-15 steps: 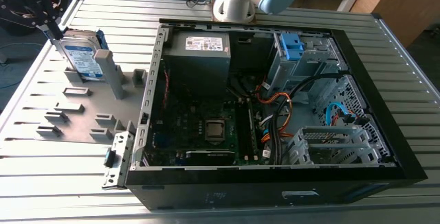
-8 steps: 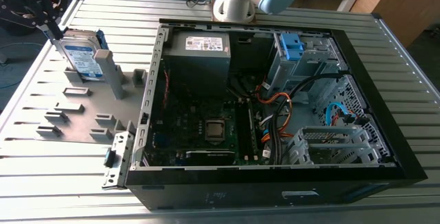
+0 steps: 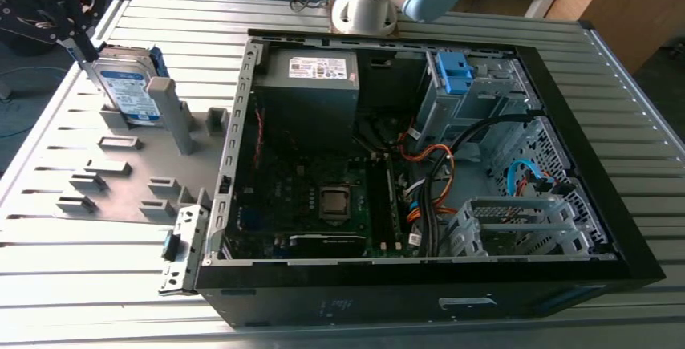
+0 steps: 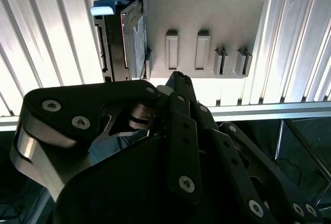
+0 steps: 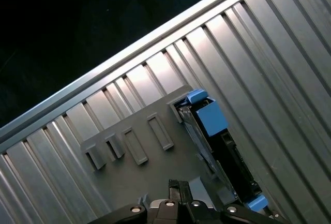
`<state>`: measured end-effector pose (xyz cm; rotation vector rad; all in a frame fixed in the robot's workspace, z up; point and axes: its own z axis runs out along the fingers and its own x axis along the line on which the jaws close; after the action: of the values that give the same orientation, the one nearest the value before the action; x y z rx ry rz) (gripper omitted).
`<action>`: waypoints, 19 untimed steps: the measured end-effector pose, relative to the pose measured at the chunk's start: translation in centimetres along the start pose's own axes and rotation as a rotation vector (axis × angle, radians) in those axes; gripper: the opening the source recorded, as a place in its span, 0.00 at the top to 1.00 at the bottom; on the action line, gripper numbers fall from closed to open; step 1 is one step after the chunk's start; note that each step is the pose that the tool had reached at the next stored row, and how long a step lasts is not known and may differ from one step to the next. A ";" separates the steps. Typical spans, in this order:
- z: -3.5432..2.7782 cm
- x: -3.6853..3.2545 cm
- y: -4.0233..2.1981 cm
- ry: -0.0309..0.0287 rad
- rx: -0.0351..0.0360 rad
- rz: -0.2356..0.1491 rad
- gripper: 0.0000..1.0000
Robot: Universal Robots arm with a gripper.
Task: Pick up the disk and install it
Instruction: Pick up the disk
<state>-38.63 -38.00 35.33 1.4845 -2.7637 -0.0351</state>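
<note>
The disk [image 3: 127, 88] stands on edge in a grey slotted holder [image 3: 107, 176] on the table, at the exterior view's left. It shows a white-and-blue label and blue side rails. My gripper [image 3: 80, 54] hangs at the disk's upper far end, close to it and not gripping it, with its fingers drawn together on nothing. In the second wrist view the gripper [image 4: 176, 76] points down beside the disk [image 4: 132, 38]. The first wrist view has the disk [image 5: 227, 151] on the holder [image 5: 134, 146], with the gripper [image 5: 176, 185] near it.
An open computer case [image 3: 428, 289] lies at the exterior view's middle and right, with a grey power-supply box [image 3: 310, 84], a motherboard, cables and a drive bay holding a blue bracket [image 3: 455, 72]. The arm's base [image 3: 370, 4] stands behind the case.
</note>
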 end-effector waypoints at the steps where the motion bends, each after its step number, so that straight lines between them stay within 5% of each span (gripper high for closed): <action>1: 0.00 0.00 0.00 0.0000 0.0000 -0.001 0.89; 19: 0.00 0.00 0.00 0.0004 -0.0002 -0.024 0.89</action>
<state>-38.63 -38.00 35.33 1.5179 -2.7453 -0.0350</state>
